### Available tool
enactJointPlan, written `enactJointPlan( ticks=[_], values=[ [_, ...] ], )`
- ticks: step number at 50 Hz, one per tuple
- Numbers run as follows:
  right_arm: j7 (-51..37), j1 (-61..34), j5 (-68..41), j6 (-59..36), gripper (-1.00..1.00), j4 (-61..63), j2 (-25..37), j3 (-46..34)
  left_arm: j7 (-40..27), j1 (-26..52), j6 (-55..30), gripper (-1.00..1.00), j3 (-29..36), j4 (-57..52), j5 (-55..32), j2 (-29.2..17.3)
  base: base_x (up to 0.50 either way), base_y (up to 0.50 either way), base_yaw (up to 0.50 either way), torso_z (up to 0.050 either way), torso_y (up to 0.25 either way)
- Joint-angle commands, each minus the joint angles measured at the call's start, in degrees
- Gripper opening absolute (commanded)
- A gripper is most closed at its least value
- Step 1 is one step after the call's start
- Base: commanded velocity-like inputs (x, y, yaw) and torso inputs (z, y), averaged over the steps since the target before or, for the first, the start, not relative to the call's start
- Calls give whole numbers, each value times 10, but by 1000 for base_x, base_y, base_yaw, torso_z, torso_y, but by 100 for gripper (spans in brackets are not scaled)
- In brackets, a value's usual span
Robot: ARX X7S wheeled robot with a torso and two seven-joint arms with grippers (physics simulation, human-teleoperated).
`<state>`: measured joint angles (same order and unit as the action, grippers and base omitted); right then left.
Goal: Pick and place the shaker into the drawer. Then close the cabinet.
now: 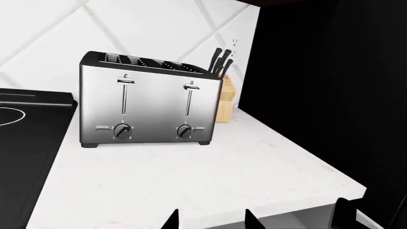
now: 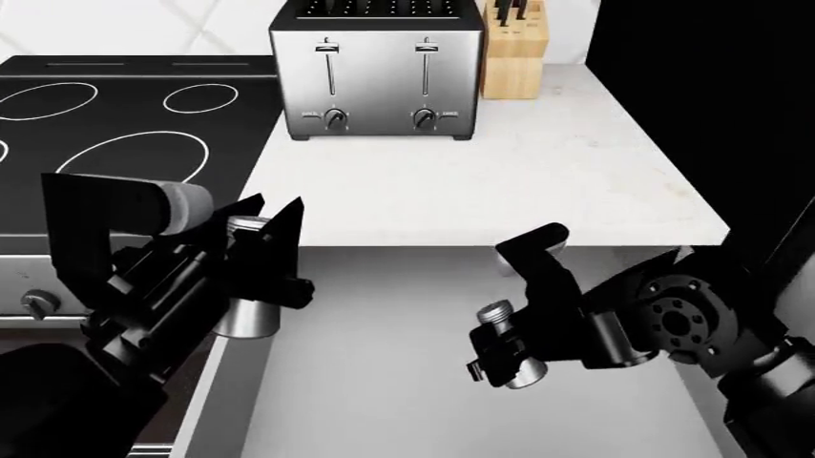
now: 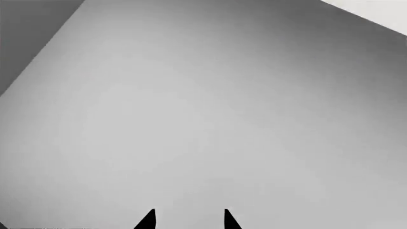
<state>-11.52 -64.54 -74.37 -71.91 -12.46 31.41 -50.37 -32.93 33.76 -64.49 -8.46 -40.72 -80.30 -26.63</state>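
The drawer (image 2: 382, 382) stands pulled out below the counter, its pale grey inside showing. My left gripper (image 2: 278, 205) hangs over the drawer's left edge. In the head view the left gripper (image 1: 210, 217) holds something between its fingers. Between those fingers is a silver-grey cylinder (image 2: 248, 320) that looks like the shaker, its middle hidden by them. My right gripper (image 2: 512, 305) hovers over the drawer's right half. In the head view the right gripper (image 3: 188, 217) holds another silver-grey cylinder over the bare drawer floor (image 3: 203, 119).
A steel toaster (image 2: 376, 72) (image 1: 149, 107) and a wooden knife block (image 2: 516, 57) (image 1: 224, 102) stand at the back of the white counter (image 2: 510, 181). A black cooktop (image 2: 114, 114) lies to the left. A tall black surface (image 2: 713, 95) rises on the right.
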Motion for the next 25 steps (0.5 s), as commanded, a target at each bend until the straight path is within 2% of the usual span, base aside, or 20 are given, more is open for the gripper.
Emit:
enactJointPlan(
  ticks=[1, 3, 4, 14, 20, 25],
  values=[
    [-14, 21, 5, 12, -100, -10, 8, 0, -5, 0, 5, -100, 0, -1, -9, -4, 0, 0, 0, 0, 0],
    [-19, 22, 0, 11, -100, -9, 9, 4, -6, 0, 6, -100, 0, -2, -9, -4, 0, 0, 0, 0, 0],
    [-24, 23, -3, 10, 100, -8, 10, 6, -6, -1, 6, -100, 0, -3, -10, -5, 0, 0, 0, 0, 0],
    [-119, 9, -54, 6, 100, 72, 41, 62, 2, 25, 6, -100, 13, -6, 0, -8, 0, 0, 0, 1, 0],
    [-250, -53, -154, -44, 100, 158, 71, 114, 22, 74, -9, -100, 56, -9, 27, -10, 0, 0, 0, 0, 0],
    [-380, -165, -282, -89, 100, 190, 91, 134, 46, 120, -22, -100, 95, -8, 52, -9, 0, 0, 0, 0, 2]
  ],
)
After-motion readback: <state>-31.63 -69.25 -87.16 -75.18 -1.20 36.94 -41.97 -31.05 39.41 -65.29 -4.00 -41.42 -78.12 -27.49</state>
